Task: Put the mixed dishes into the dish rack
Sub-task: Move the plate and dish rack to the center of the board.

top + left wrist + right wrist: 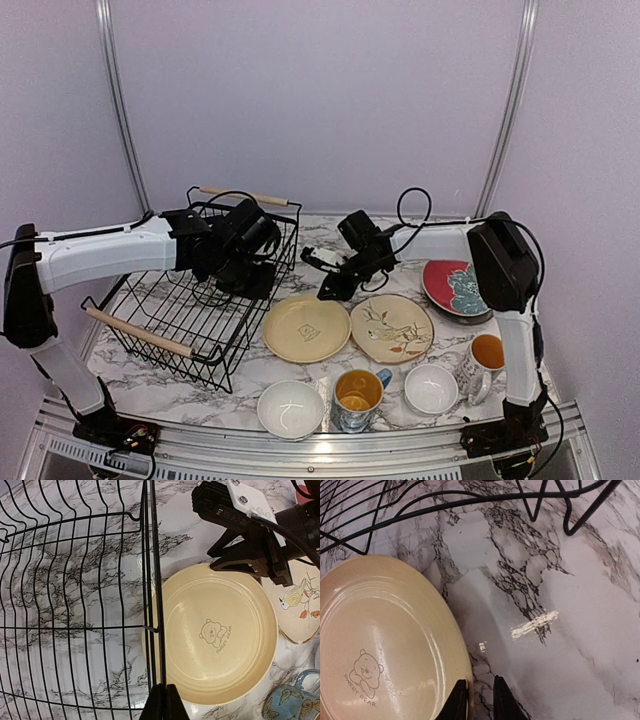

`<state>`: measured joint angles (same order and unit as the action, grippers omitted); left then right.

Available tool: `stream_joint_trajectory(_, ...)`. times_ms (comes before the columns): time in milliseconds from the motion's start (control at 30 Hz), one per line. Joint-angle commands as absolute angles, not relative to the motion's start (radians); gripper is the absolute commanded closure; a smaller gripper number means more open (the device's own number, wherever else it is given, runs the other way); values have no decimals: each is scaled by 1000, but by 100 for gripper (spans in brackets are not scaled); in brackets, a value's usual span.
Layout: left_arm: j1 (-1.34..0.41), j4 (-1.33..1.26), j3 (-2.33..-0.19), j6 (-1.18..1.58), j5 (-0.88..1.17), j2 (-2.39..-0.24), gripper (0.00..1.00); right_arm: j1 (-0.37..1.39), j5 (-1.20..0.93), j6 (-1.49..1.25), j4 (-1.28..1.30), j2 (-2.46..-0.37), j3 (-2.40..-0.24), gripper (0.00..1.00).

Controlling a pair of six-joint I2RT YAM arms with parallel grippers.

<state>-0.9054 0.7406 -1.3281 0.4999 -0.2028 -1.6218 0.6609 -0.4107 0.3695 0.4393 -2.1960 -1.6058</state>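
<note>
Yellow plate [385, 645], lower left: grasp in hand; right gripper [479, 700] narrow on its rim; left gripper [164, 705] pinched shut at rack [75, 605] wire; next, lift and slot upright.

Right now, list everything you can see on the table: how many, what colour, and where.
dish rack: one, black wire with wooden handles, left side of the table
bear-print plate: one, pale yellow, centre, beside the rack
bird plate: one, cream, right of the yellow plate
red plate: one, far right, partly behind the arm
leaf-shaped pattern: one, teal, on the red plate
bowls: two, white, front centre and front right
mugs: two, yellow inside, blue butterfly one in front, pale one far right
table: one, white marble with grey veins
left gripper: black, shut, at the rack's right wall
right gripper: black, narrow gap, at the yellow plate's rim
</note>
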Motion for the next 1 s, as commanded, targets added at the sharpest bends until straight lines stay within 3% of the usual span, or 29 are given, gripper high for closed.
stream_joint_trajectory(0,-904,629,-1444,533,-129,-1748,100,574,-362,344,449,-2220,-1638,86)
stream_joint_trajectory(533,-859,405,-1706,685,-24,-2010,100,272,-314,293,354,-2146,-1597,92)
stream_joint_trajectory(967,-902,227,-1741,855,61,-2074,100,221,-117,303,247,-2140,-1592,92)
